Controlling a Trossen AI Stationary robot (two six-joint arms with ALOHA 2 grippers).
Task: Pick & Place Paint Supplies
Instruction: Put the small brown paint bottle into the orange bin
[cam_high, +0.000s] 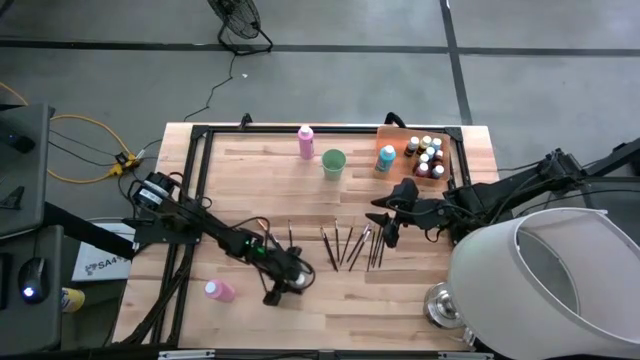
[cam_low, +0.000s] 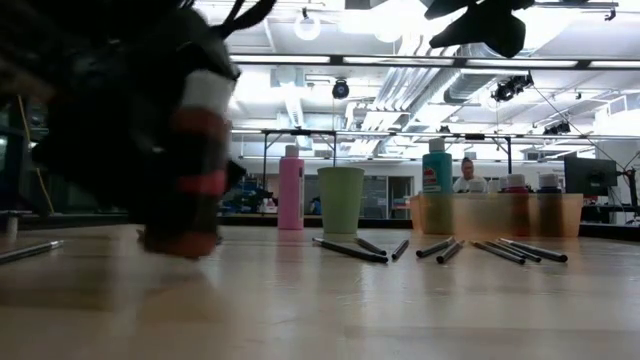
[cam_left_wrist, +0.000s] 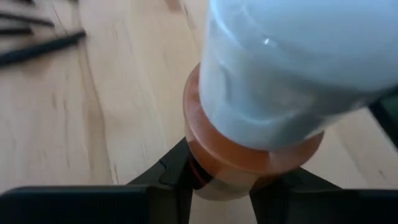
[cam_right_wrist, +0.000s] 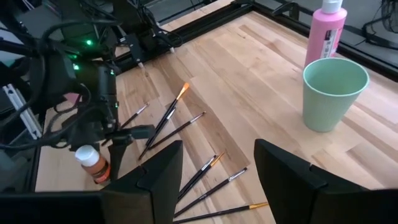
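Left arm reaches from the table's left edge out over the front-centre of the wood top, forearm low and slanted. Left gripper (cam_high: 283, 287) is just above the table surface, fingers (cam_left_wrist: 177, 180) clamped on a small orange paint bottle (cam_left_wrist: 249, 155) with a pale cap. The bottle is held just above the table (cam_high: 250, 170), gripped at its body; the right wrist view shows it (cam_right_wrist: 94, 163) under the dark wrist, cap up. In the low view the same bottle (cam_low: 196, 160) sits close to the lens, base just off the wood.

Right arm comes in from the right edge, elbow bent, wrist held above the table near the right end of the brush scatter. Right gripper (cam_high: 388, 228) hangs clear of the surface, jaws part open and empty; its 2 fingers (cam_right_wrist: 155, 174) frame the view toward the left arm.

Brushes (cam_high: 350, 243): thin dark ones lie loose across the table's middle, between the 2 grippers, some fanned, some crossing.

Back of the table: 1 pink bottle (cam_high: 306, 142) stands upright, light green cup (cam_high: 333, 162) just beside it. Teal bottle (cam_high: 386, 157) stands at the near-left corner of the orange tray (cam_high: 390, 133); a cluster of small bottles (cam_high: 427, 156) sits in the tray.

A 2nd pink bottle (cam_high: 219, 291) lies on its side at front left, near the left gripper but apart from it.
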